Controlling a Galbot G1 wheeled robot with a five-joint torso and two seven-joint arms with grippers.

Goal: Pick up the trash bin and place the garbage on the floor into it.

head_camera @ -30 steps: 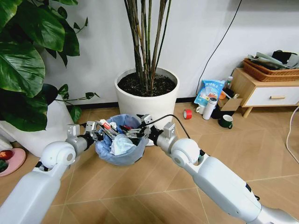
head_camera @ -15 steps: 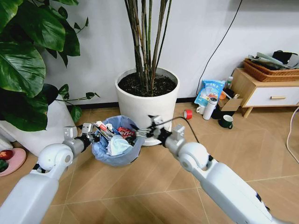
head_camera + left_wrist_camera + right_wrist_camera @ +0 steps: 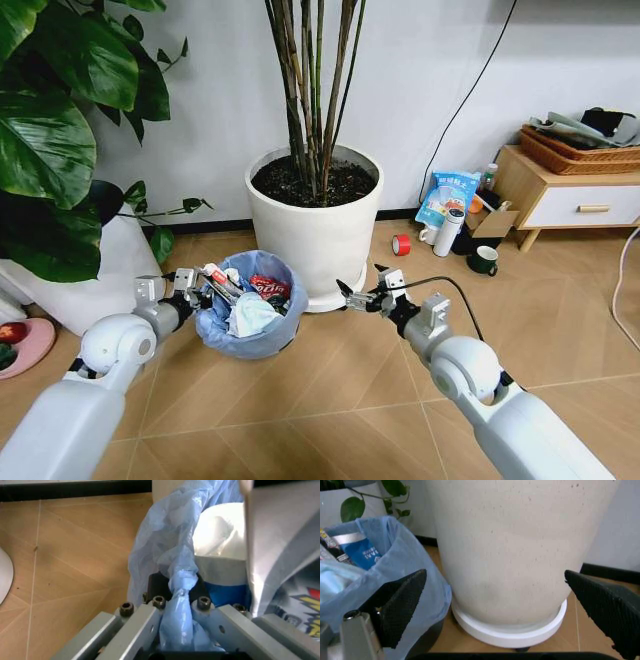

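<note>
A: Left gripper (image 3: 196, 288)?
B: Clamped on the bin (image 3: 250, 318) rim at its 9 o'clock — blue bag bunched between the fingers (image 3: 145, 626).
A: Bin location?
B: Beside the white pot (image 3: 316, 226), at the pot's 8 o'clock. Garbage (image 3: 248, 300) piled inside.
A: Right gripper (image 3: 362, 292)?
B: Spread wide, nothing in it — at the bin's 3 o'clock, above the floor (image 3: 330, 390), near the pot base.

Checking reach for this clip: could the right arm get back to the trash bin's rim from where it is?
Probably yes. The right end effector hangs open beside the trash bin, with bare floor between them. The left end effector grips the opposite rim.
</note>
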